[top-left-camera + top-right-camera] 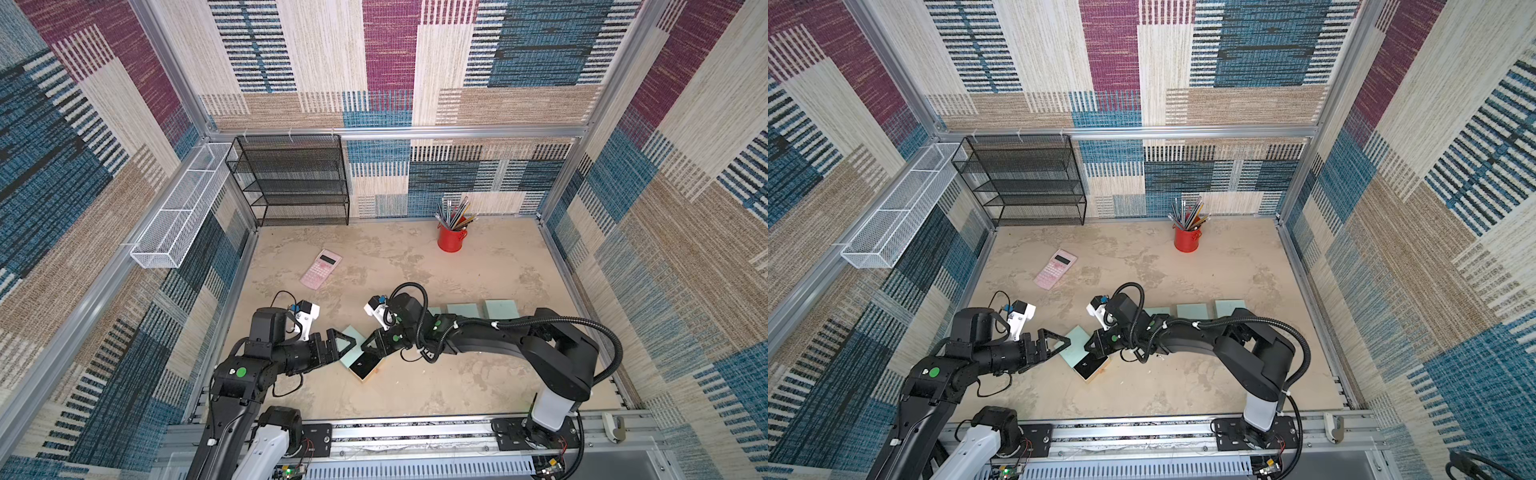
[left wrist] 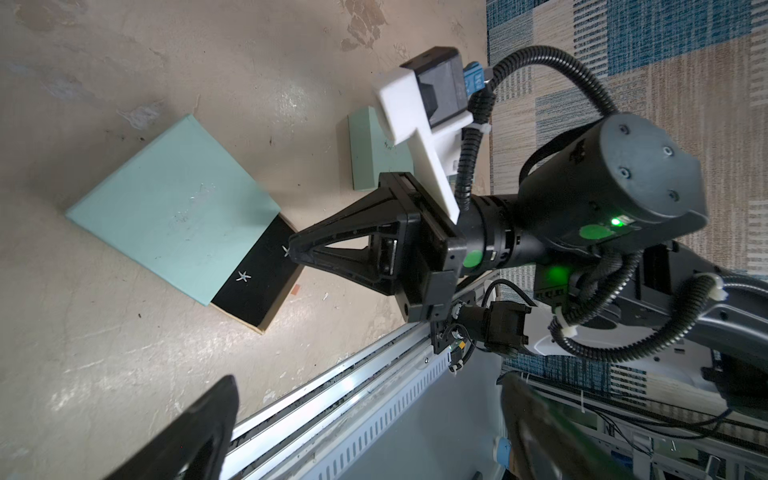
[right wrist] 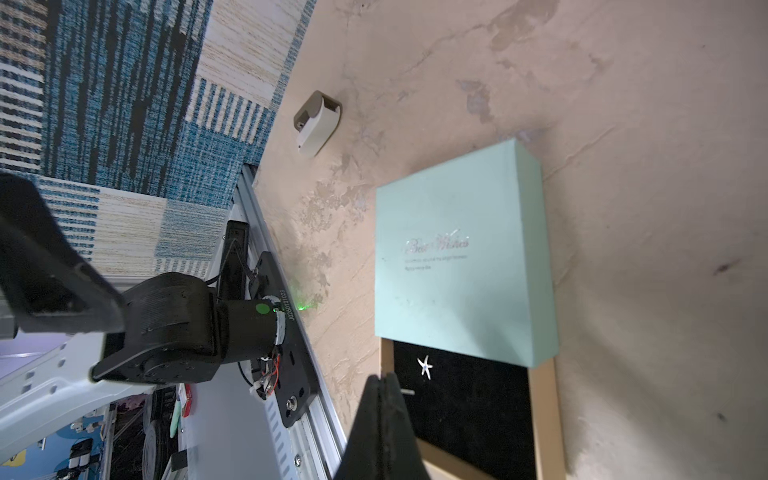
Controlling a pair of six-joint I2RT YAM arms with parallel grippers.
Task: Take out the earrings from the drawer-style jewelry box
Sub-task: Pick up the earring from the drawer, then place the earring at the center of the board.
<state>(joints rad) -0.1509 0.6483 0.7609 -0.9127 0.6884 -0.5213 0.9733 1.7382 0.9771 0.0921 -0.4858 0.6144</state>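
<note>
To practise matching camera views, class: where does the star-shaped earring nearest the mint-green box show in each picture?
In a top view: the star earring is a pale speck on the drawer's black lining.
In a top view: the same speck on that lining.
Left wrist: on the lining, beside the box's edge.
Right wrist: on the lining, close by the box's edge.
Shared landmark: the mint-green box.

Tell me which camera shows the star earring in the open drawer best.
The right wrist view: the star earring lies large and unblocked on the drawer's black lining. The left wrist view shows it smaller, with a second star partly hidden by the right gripper. In both top views it is a speck.
</note>
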